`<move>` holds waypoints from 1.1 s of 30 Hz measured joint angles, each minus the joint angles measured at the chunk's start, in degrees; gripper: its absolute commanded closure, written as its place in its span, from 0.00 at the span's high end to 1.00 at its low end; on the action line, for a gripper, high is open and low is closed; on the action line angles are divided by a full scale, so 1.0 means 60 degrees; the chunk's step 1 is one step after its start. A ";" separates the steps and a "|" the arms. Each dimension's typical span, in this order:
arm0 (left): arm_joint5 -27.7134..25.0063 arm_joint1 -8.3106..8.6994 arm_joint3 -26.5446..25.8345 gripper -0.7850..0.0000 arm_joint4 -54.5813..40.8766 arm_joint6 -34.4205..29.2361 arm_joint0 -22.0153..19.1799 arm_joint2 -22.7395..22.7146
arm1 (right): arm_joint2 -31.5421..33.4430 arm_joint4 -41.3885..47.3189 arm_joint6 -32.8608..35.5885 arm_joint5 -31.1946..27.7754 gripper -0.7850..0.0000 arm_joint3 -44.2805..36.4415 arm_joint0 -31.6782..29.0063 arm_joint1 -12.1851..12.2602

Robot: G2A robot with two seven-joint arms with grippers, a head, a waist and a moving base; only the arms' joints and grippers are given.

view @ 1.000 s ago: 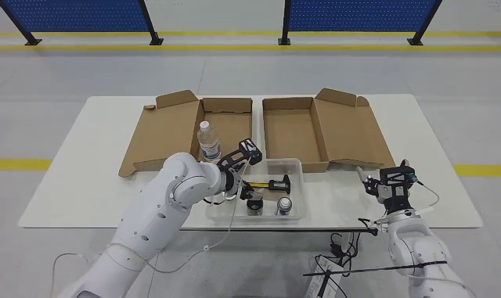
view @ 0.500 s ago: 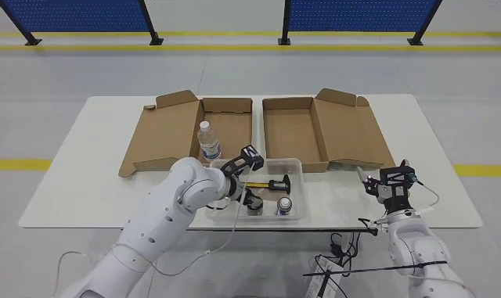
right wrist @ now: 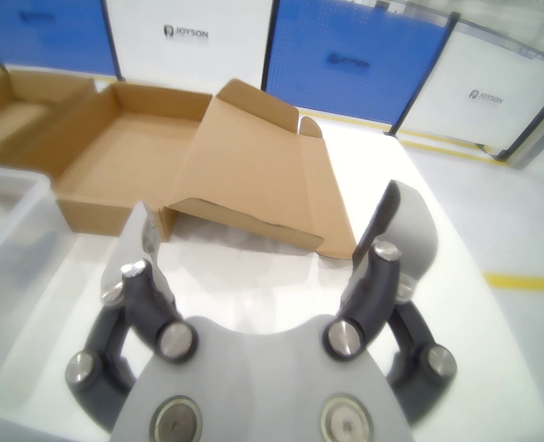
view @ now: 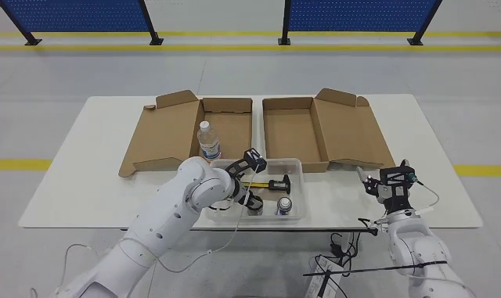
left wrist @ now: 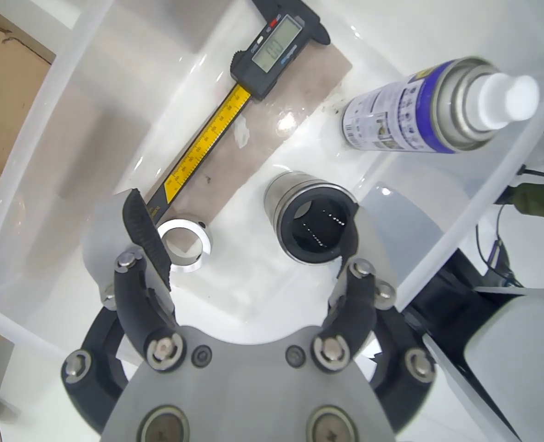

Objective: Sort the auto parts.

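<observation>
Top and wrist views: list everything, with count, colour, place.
table: 1, white, bears everything.
left box, right box: 2, brown, open, side by side at the far side.
bottle: 1, clear, white cap, upright at the left box's near corner.
tub: 1, clear plastic, in front of the boxes.
caliper: 1, black and yellow, flat in the tub.
spray can: 1, white and blue, upright in the tub.
ring: 1, silver, in the tub at the caliper's tip.
sleeve: 1, silver, black bore, upright in the tub.
left claw: 1, black, open, in the tub above ring and sleeve.
right claw: 1, black, open, over the table's right near edge.
</observation>
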 measured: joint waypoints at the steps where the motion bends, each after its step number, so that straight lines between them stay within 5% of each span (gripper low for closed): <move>1: 0.0030 -0.0007 0.0042 0.85 -0.0010 -0.0005 -0.0023 0.0017 | 0.0000 0.0000 0.0000 0.0000 1.00 0.0000 0.0000 0.0000; 17: -0.0021 -0.0039 0.0432 0.75 -0.0094 -0.0349 -0.0294 0.0172 | 0.0000 0.0000 0.0000 0.0000 1.00 0.0000 0.0000 0.0000; 19: -0.0027 -0.0052 0.0488 0.59 -0.0117 -0.0416 -0.0331 0.0227 | 0.0000 0.0000 0.0000 0.0000 1.00 0.0000 0.0000 0.0000; 22: -0.0008 -0.0082 0.0601 0.51 -0.0178 -0.0495 -0.0400 0.0327 | 0.0000 0.0000 0.0000 0.0000 1.00 0.0000 0.0000 0.0000; 33: -0.0007 -0.0233 0.1014 0.45 -0.0429 -0.0606 -0.0700 0.0764 | 0.0000 0.0000 0.0000 0.0000 1.00 0.0000 0.0000 0.0000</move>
